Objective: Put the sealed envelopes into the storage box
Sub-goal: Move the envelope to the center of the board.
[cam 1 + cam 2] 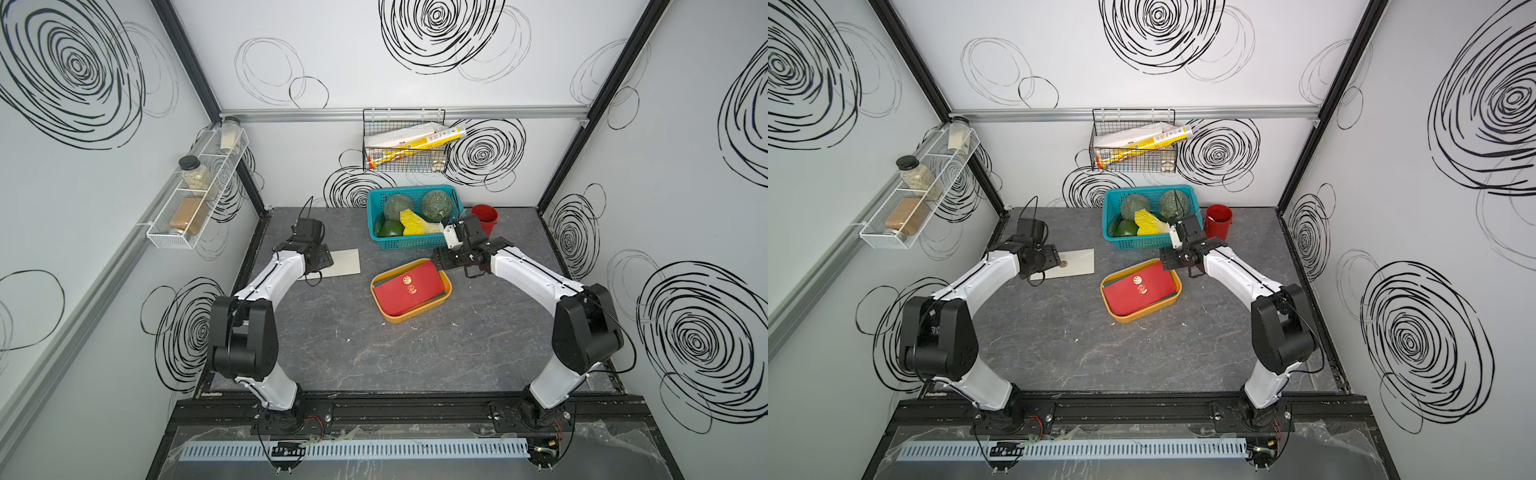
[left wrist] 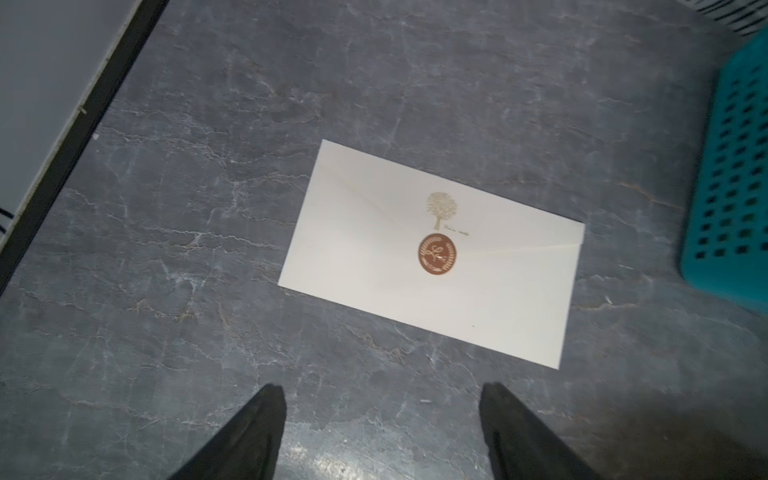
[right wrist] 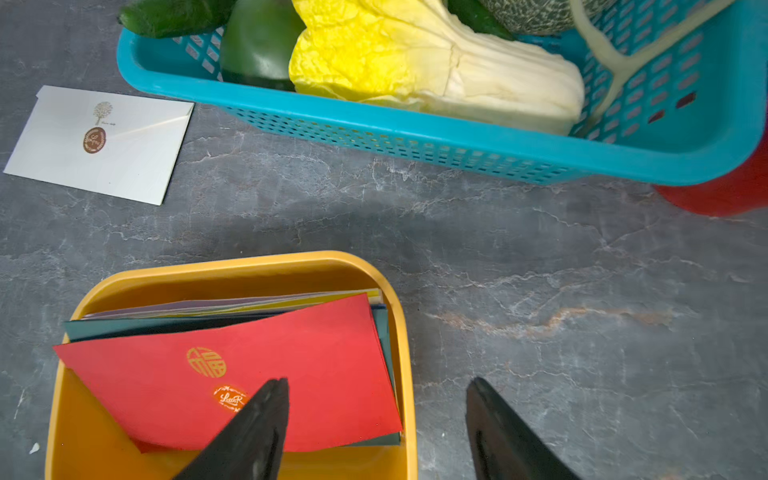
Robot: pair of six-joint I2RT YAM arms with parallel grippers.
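Top views both show the storage box (image 1: 400, 319) near the middle of the grey table (image 1: 374, 361), a red envelope (image 1: 409, 293) uppermost on the stack inside it, and 1 white envelope (image 1: 1075, 264) flat on the table, just left of the box, partly hidden by the left gripper (image 1: 326, 258). The right gripper (image 1: 442, 258) hangs at the box's far corner, just in front of the teal basket (image 1: 411, 243). Left wrist: the 2 black fingers (image 2: 266, 415) stand wide apart and empty, the white envelope ahead of them, its round brown seal (image 2: 437, 254) facing up. Right wrist: the fingers are spread, gripping nothing; 1 hangs over the red envelope, the other over bare table beside the box; edges of other envelopes show beneath it.
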